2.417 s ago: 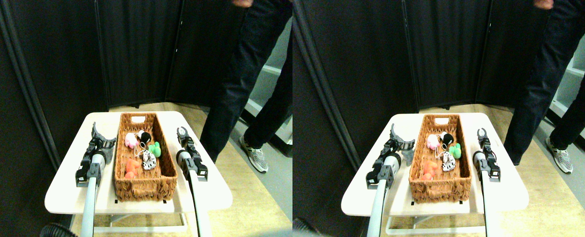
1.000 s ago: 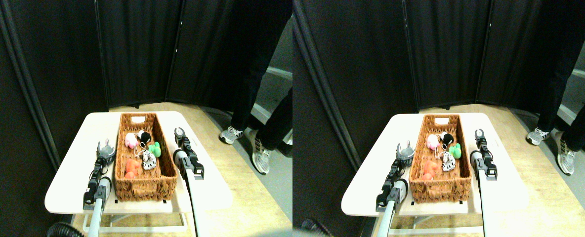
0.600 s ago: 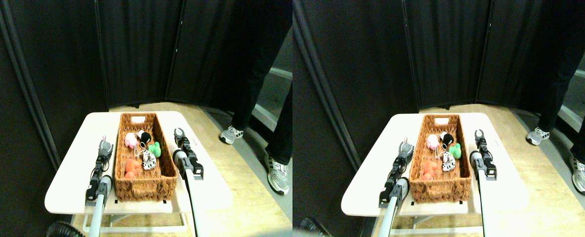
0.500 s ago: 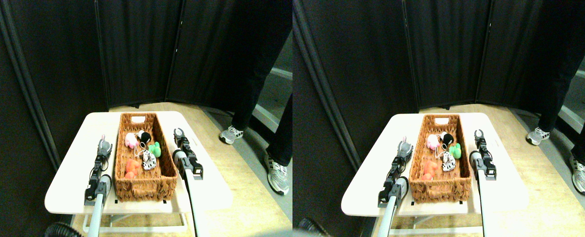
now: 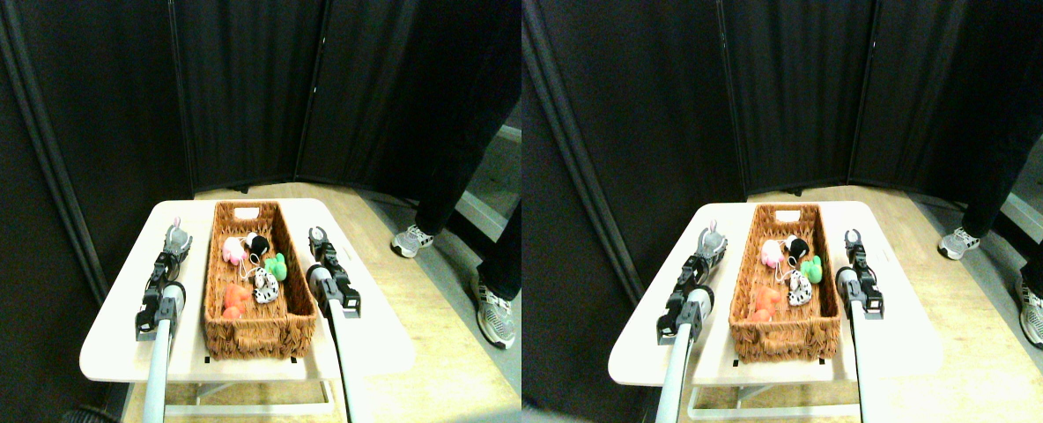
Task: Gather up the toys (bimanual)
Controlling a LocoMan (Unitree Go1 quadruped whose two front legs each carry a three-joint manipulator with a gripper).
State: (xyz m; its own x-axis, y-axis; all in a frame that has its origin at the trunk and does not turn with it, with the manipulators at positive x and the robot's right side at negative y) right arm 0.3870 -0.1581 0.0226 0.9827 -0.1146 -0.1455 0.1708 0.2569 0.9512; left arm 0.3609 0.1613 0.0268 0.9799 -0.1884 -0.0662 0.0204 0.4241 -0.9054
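Note:
A long brown wicker basket (image 5: 303, 304) lies along the middle of the white table (image 5: 125, 335). Inside it are a pink toy (image 5: 233, 250), a black one (image 5: 259, 244), a green one (image 5: 277, 265), a black-and-white spotted one (image 5: 265, 285) and an orange one (image 5: 235, 301). My left gripper (image 5: 174, 238) is left of the basket, over the table, shut on a small grey toy (image 5: 176, 229) whose pink ear sticks up past the fingers. My right gripper (image 5: 316, 235) hovers just right of the basket's rim, open and holding nothing.
A person's dark trouser legs and grey sneakers (image 5: 491, 322) stand on the floor to the right of the table. Black folding screens (image 5: 248, 88) close off the back and the left side. The table's right edge (image 5: 403, 339) lies near my right arm.
My left gripper closed on the grey toy beside the basket and has carried it up and toward the far left of the table. The right gripper barely moved. The person's legs shifted right.

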